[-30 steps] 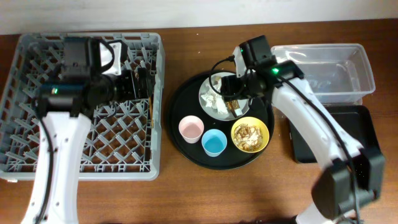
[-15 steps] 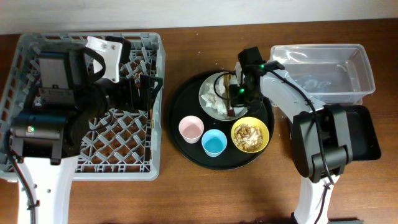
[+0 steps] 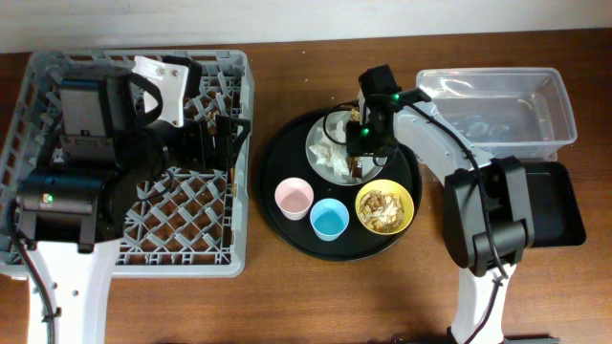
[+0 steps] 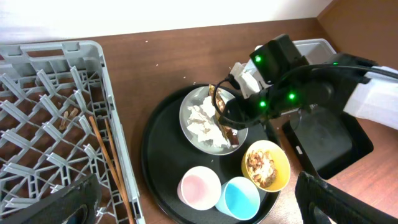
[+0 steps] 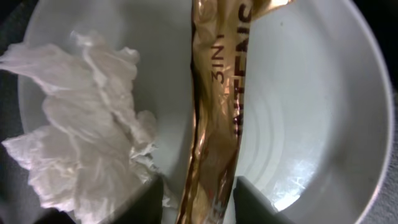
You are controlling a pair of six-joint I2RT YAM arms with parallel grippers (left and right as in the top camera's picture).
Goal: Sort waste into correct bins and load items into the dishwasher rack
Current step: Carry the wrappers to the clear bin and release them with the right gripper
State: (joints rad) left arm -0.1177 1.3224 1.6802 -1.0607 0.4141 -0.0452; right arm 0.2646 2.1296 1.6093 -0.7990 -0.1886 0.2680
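Observation:
My right gripper [image 3: 359,158] is low over the pale plate [image 3: 316,141], closing, with a finger on each side of the brown wrapper strip [image 5: 217,93]. Crumpled white tissue [image 5: 87,124] lies left of the strip on the plate [image 5: 311,112]. The yellow bowl [image 3: 385,206] holds brownish food scraps. The pink cup [image 3: 294,198] and blue cup [image 3: 329,220] stand in front of the plate. My left gripper [image 4: 196,202] is open and empty, over the right edge of the grey rack [image 3: 191,225].
Plate, bowl and cups sit on a round black tray [image 3: 287,153]. A clear tub [image 3: 507,105] stands at the back right, with a shallow black tray [image 3: 535,205] in front of it. Chopsticks [image 4: 109,155] lie in the rack.
My right gripper has come down onto the plate and now straddles the wrapper strip. My left arm shifted a second ago and has since held still.

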